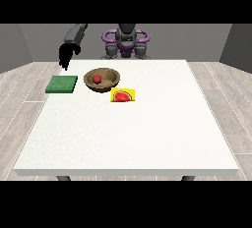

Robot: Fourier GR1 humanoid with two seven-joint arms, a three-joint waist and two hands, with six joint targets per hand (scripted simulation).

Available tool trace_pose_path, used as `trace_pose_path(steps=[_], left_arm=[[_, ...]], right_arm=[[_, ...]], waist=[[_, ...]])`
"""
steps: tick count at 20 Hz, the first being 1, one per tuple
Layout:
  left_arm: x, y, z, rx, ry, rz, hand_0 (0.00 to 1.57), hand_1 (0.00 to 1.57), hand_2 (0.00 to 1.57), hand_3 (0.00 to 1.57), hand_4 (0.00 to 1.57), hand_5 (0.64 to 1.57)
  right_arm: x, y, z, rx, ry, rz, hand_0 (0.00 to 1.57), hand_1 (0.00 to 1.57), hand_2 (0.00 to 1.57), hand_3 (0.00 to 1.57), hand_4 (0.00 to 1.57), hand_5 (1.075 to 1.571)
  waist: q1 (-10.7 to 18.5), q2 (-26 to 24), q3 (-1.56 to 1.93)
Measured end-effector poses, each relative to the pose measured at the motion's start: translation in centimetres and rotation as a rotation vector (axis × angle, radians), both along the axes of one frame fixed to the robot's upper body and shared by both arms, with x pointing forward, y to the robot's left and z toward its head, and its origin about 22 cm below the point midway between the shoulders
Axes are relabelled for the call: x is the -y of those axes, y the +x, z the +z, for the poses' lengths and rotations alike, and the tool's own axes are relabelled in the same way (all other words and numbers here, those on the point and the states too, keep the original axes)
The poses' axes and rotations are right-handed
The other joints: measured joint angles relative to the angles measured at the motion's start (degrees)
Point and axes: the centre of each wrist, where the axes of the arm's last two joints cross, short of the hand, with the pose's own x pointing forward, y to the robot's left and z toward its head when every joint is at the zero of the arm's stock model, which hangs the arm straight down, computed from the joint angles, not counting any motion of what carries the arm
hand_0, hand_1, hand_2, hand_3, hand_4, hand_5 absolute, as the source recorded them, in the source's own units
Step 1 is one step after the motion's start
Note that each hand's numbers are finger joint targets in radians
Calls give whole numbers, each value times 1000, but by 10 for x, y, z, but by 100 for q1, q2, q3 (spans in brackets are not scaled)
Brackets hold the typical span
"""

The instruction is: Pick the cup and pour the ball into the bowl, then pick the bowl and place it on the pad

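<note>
Your white table (147,133) fills most of the frame, and its whole lower half is bare, so you have plenty of room toward the near edge. In the upper left the green pad (61,84) lies close to the table's left edge; just right of it, apart, stands the bowl (102,80) with the red ball (97,78) already inside, so pouring looks done and only carrying the bowl to the pad remains. The cup lies on its side. It has a watermelon print and sits just beside the bowl. The hand at the view's left (66,55) hangs above the pad's far side holding nothing; I cannot tell how its fingers lie.
</note>
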Motion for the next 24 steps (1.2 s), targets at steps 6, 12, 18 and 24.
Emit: trace_pose_path(steps=[6, 12, 18, 24], left_arm=[[-70, -6, 31, 44, -91, -85, 0, 0, 0, 0, 1023, 1560], [-115, -22, 33, 63, -113, -73, 0, 0, 0, 0, 1008, 1536], [-137, -35, 55, 96, -119, -68, 0, 0, 0, 0, 1018, 1538], [-151, -49, 70, 133, -117, -75, 0, 0, 0, 0, 1014, 1542]], right_arm=[[-13, 2, -21, 47, 35, -36, 0, 0, 0, 0, 701, 1565], [-31, 14, -37, 53, 45, -3, 0, 0, 0, 0, 574, 1559], [-45, 26, -48, 65, 54, 4, 0, 0, 0, 0, 514, 1552], [-41, 31, -52, 128, 50, -5, 0, 0, 0, 0, 447, 1544]], waist=[[192, 544, 23], [36, 737, 29], [-18, 951, 31], [23, 1170, -28]])
